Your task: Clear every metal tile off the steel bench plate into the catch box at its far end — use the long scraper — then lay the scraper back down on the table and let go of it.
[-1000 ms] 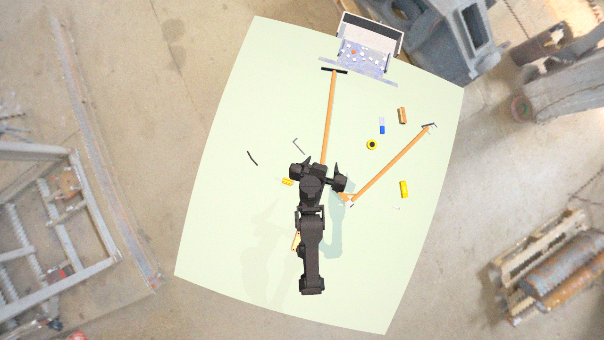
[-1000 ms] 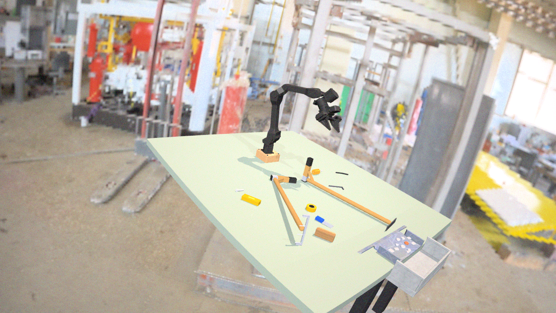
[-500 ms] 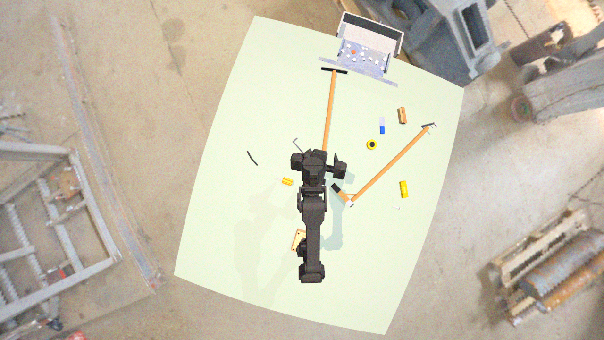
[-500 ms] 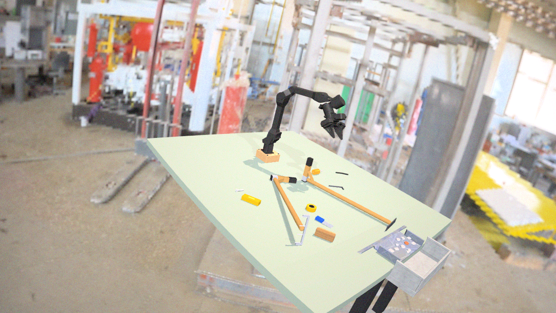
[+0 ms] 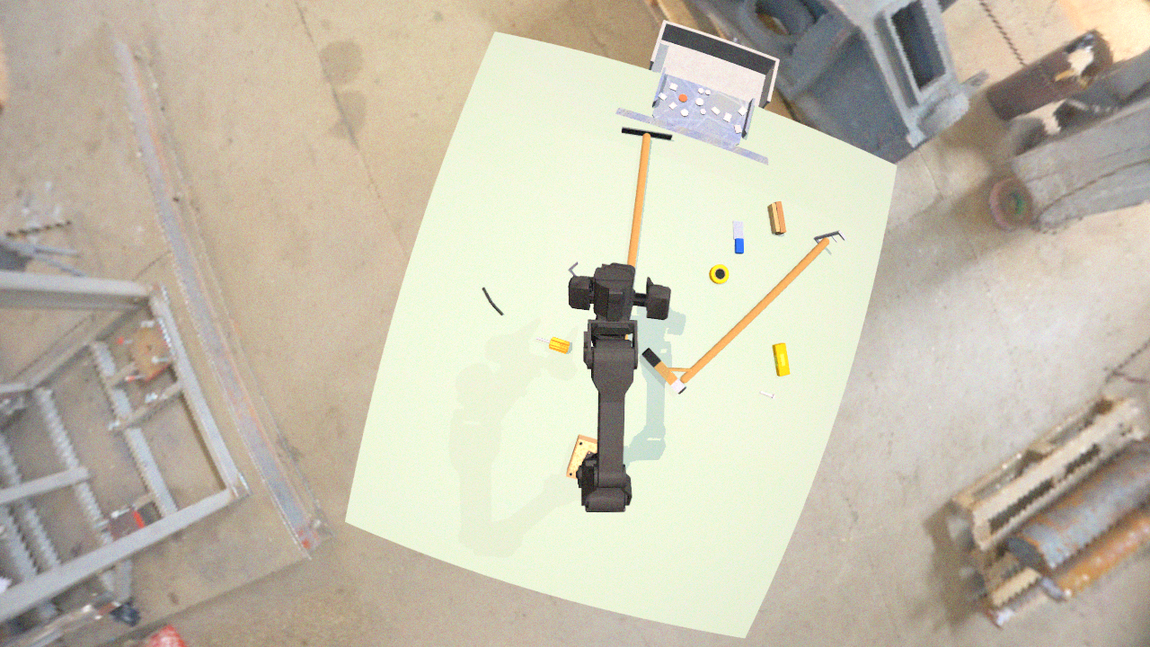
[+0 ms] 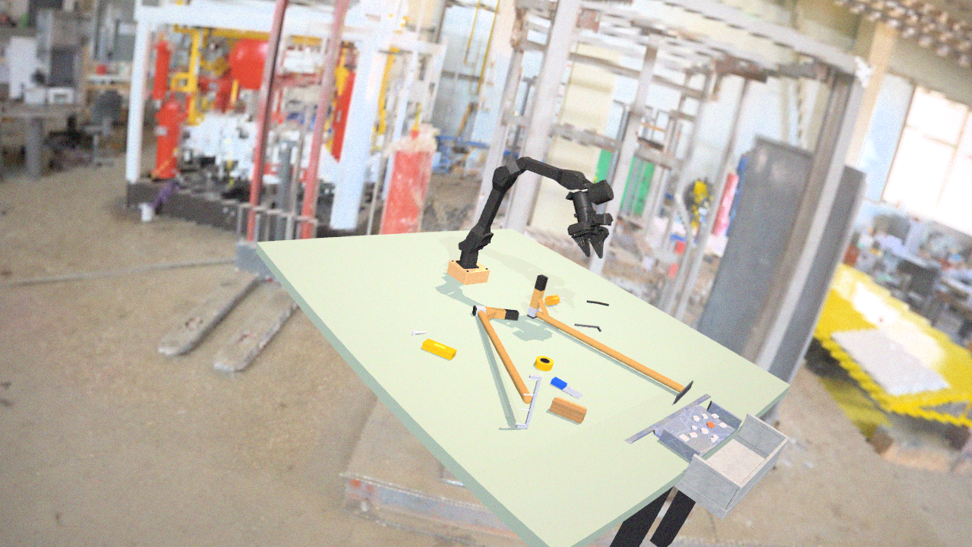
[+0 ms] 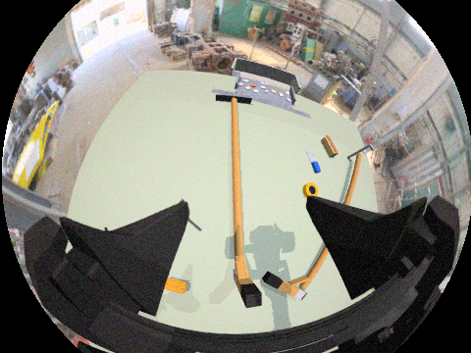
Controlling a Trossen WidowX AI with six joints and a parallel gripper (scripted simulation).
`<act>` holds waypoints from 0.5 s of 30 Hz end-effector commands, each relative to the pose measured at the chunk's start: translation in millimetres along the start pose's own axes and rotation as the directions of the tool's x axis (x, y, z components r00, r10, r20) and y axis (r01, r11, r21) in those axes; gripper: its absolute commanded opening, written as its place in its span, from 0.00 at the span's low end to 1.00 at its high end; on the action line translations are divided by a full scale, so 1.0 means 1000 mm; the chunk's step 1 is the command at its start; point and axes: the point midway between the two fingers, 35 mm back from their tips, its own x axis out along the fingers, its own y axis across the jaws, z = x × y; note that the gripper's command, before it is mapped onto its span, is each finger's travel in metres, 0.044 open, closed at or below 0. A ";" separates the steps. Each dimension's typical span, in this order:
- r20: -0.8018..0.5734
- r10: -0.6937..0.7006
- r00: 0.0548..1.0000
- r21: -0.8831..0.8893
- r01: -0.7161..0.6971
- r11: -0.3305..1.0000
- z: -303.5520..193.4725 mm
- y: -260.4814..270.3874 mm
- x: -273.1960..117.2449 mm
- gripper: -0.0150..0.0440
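Pincer (image 5: 614,281) (image 6: 589,253) (image 7: 249,206) spread, nothing gripped | tiles (image 5: 699,101) (image 6: 711,425) (image 7: 253,85) still on plate (image 5: 696,122) (image 6: 686,429) (image 7: 265,97), box (image 5: 713,70) (image 6: 737,462) (image 7: 265,70) bare | scraper (image 5: 639,200) (image 6: 611,352) (image 7: 236,172) not picked up; sweep, lay-down left

On the tabletop (image 5: 522,200) (image 6: 380,286) (image 7: 162,137), the scraper (image 5: 640,200) (image 6: 611,353) (image 7: 236,172) stretches ahead of the end effector (image 5: 617,296) (image 6: 592,255) (image 7: 249,206). Far ahead, slightly right, tiles (image 5: 682,98) (image 6: 710,424) (image 7: 253,85) lie on the bench plate (image 5: 699,124) (image 6: 673,429) (image 7: 267,98); the catch box (image 5: 720,44) (image 6: 706,484) (image 7: 265,70) sits behind it. Rightward are the rake (image 5: 753,310) (image 6: 503,353) (image 7: 354,181), tape roll (image 5: 712,274) (image 6: 544,367) (image 7: 306,190) and, farther ahead, block (image 5: 776,217) (image 6: 568,409) (image 7: 330,146). The screwdriver (image 5: 560,345) (image 6: 552,299) (image 7: 176,285) is left.
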 end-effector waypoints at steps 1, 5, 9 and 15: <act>-0.025 0.014 1.000 -0.010 -0.014 1.000 0.000 0.002 0.010 1.00; -0.056 0.024 0.998 -0.017 -0.025 1.000 -0.001 0.003 0.023 1.00; -0.087 0.035 0.996 -0.024 -0.038 0.999 -0.002 0.005 0.035 1.00; -0.134 0.052 0.990 -0.032 -0.057 0.998 -0.005 0.007 0.054 1.00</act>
